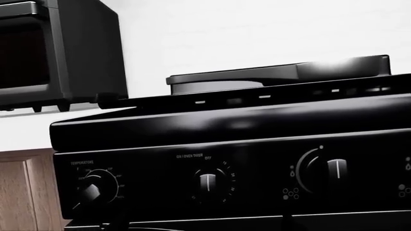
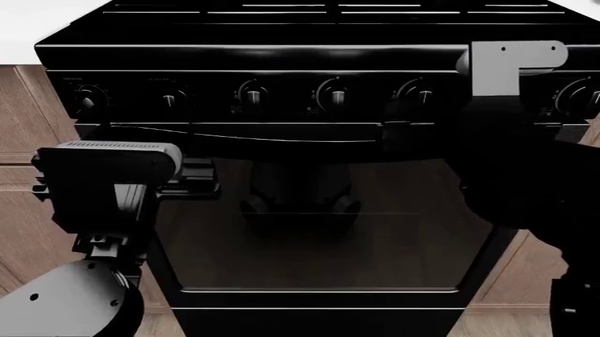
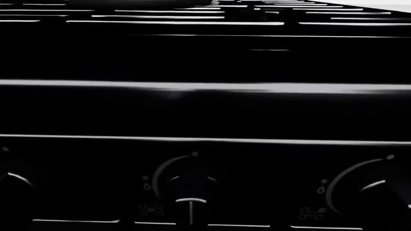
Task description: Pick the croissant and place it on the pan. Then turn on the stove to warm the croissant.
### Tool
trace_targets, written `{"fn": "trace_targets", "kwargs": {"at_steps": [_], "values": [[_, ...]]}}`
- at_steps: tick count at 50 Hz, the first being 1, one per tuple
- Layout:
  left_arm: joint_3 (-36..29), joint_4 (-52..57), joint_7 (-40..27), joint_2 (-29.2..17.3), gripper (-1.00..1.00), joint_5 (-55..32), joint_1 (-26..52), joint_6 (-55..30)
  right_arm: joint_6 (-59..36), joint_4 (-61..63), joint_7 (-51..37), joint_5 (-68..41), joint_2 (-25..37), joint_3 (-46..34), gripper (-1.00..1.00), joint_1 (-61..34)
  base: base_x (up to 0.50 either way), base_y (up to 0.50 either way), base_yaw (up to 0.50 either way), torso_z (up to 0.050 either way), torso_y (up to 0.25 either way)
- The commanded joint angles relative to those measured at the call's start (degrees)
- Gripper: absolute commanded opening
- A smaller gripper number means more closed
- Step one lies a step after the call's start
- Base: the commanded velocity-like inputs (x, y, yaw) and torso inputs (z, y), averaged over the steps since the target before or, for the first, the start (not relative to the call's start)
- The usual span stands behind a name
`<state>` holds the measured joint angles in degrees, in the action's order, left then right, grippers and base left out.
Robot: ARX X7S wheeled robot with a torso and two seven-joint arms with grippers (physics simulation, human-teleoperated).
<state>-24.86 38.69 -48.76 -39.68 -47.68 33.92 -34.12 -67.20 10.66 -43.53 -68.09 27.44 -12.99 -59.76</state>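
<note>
The black stove (image 2: pixel 310 56) fills the head view, with its knob row and glass oven door (image 2: pixel 319 225). The dark pan (image 1: pixel 257 78) sits on the grates in the left wrist view. The croissant is not in view. My left gripper (image 2: pixel 199 179) hangs in front of the oven door's upper left, below the knobs. My right gripper (image 2: pixel 401 128) is just below a knob (image 2: pixel 417 93) right of centre. That knob (image 3: pixel 189 192) looks close in the right wrist view. Both sets of fingers are dark against the dark stove, so their state does not show.
A black countertop oven (image 1: pixel 57 53) stands on the white counter (image 1: pixel 26 127) left of the stove. Wooden cabinet fronts (image 2: pixel 19 133) flank the stove on both sides. The oven door handle (image 2: pixel 281 137) runs below the knobs.
</note>
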Motion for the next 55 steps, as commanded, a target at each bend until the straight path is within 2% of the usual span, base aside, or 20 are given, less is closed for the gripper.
{"fn": "trace_targets", "kwargs": {"at_steps": [1, 12, 13, 40, 46, 55], "values": [[-0.2, -0.3, -0.1, 0.1, 1.0, 0.1, 0.2, -0.2, 1.3, -1.3, 1.5, 1.5, 0.1, -1.1, 1.0, -0.1, 0.0, 0.0, 0.0, 0.0, 0.0], [-0.3, -0.4, -0.1, 0.1, 1.0, 0.1, 0.5, -0.3, 1.7, -1.2, 1.6, 2.1, 0.5, -1.8, 1.0, -0.3, 0.0, 0.0, 0.0, 0.0, 0.0], [-0.3, -0.4, -0.1, 0.1, 1.0, 0.1, 0.4, -0.3, 1.7, -1.1, 1.5, 2.2, 0.5, -1.9, -1.0, -0.3, 0.0, 0.0, 0.0, 0.0, 0.0], [0.0, -0.3, -0.2, -0.2, 1.0, 0.0, 0.0, 0.2, 1.8, 1.3, 1.7, 2.8, 1.4, -4.0, -1.0, -0.7, 0.0, 0.0, 0.0, 0.0, 0.0], [0.0, -0.3, -0.2, -0.2, 1.0, 0.0, 0.0, 0.2, 1.8, 3.5, 7.1, 9.0, 5.1, -11.5, -1.0, -2.7, 0.0, 0.0, 0.0, 0.0, 0.0], [-0.1, 0.1, -0.5, -0.2, 1.0, -0.3, 0.4, -0.2, 1.5, 5.1, 10.8, 12.4, 7.6, -16.6, -1.0, -4.2, 0.0, 0.0, 0.0, 0.0, 0.003]]}}
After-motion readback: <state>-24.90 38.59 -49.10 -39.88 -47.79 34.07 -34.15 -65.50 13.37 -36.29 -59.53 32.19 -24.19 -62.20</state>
